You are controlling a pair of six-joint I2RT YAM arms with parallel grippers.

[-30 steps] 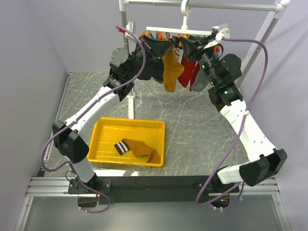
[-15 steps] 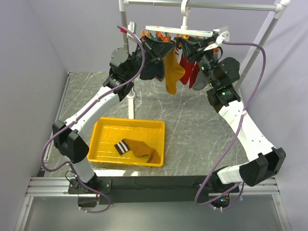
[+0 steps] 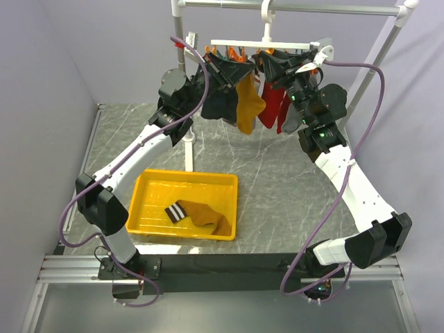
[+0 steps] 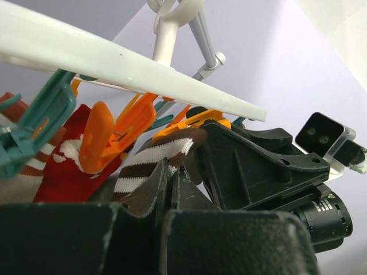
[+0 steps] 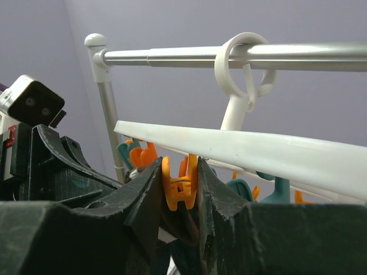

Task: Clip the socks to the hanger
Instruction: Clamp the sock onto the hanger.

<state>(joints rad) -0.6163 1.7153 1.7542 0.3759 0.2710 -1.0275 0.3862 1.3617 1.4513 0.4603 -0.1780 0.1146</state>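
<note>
Sock cuff (image 4: 150, 165) in L pincer (image 4: 171, 184); R pincer (image 5: 179, 176) squeezing hanger clip (image 5: 178, 188).

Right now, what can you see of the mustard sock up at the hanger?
The mustard sock is soft knit, hanging foot-down below the white hanger, between a dark sock and a red sock. Its brown-and-white striped cuff is pinched in the shut left gripper, just under an orange clip that the right gripper squeezes.

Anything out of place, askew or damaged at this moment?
Nothing spilled or damaged. One mustard sock lies crumpled in the yellow tray, while the other mustard sock hangs at the hanger, cuff pinched by the left gripper; the right gripper squeezes an orange clip.
</note>
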